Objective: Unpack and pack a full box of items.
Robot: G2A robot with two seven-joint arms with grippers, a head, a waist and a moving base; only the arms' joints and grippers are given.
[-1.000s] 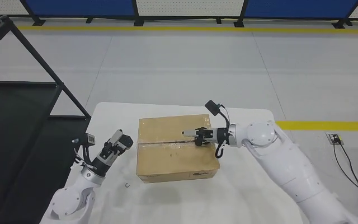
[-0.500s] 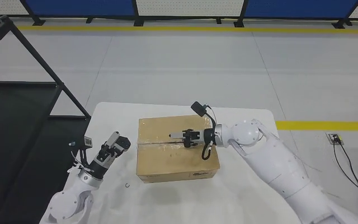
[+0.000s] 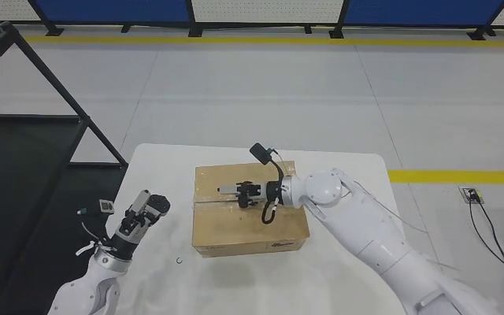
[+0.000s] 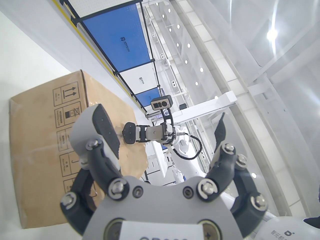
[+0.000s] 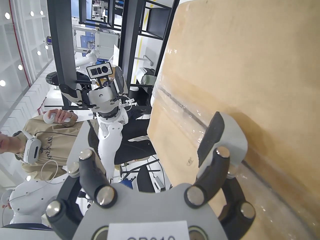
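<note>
A closed brown cardboard box [image 3: 236, 224] stands in the middle of the white table [image 3: 346, 268], its top seam sealed with clear tape [image 5: 190, 116]. My right gripper [image 3: 227, 189] lies over the box top near the left end of the seam. It is open, with one fingertip [image 5: 217, 136] resting on the cardboard beside the tape. My left gripper [image 3: 146, 206] hovers at the table's left edge, apart from the box and open with nothing between its fingers [image 4: 105, 131]. The left wrist view shows the box's printed side [image 4: 50, 138] and the right gripper [image 4: 130, 134] above it.
A small dark hook-shaped bit [image 3: 180, 261] lies on the table in front of the box's left corner. A black metal frame [image 3: 55, 102] stands off the table's left side. Bare tabletop stretches to the box's right and front.
My right gripper has slid leftward along the taped seam on the box top. My left gripper has drawn back to the left, away from the box.
</note>
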